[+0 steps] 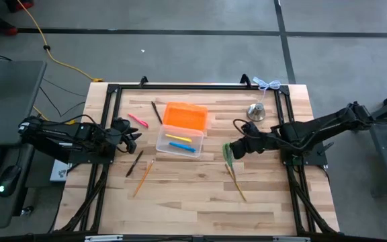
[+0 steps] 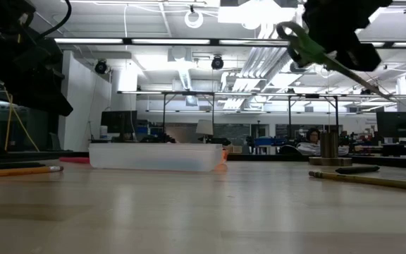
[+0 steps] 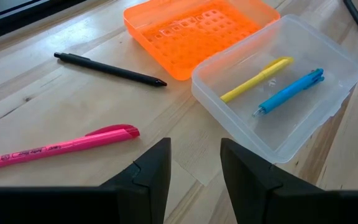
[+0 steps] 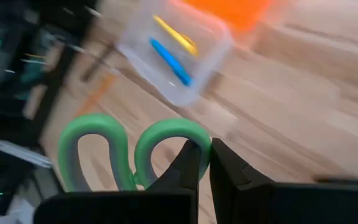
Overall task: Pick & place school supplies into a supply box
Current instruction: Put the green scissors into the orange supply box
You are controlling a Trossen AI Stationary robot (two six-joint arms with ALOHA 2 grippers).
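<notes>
Pale wooden surface (image 1: 200,188) carries both arms. Closest to the right claw (image 4: 204,163) are the green-handled scissors (image 4: 129,155), pinched in its shut fingers and lifted clear of the wood. Beyond that claw lies the clear supply box (image 1: 178,144), its orange lid (image 1: 185,115) folded open; a yellow pen (image 3: 257,79) and a blue pen (image 3: 289,92) lie inside. Past the box, the left claw (image 3: 194,163) hovers with fingers apart, holding nothing, a pink highlighter (image 3: 61,145) just ahead of it and a black pen (image 3: 109,69) farther on.
</notes>
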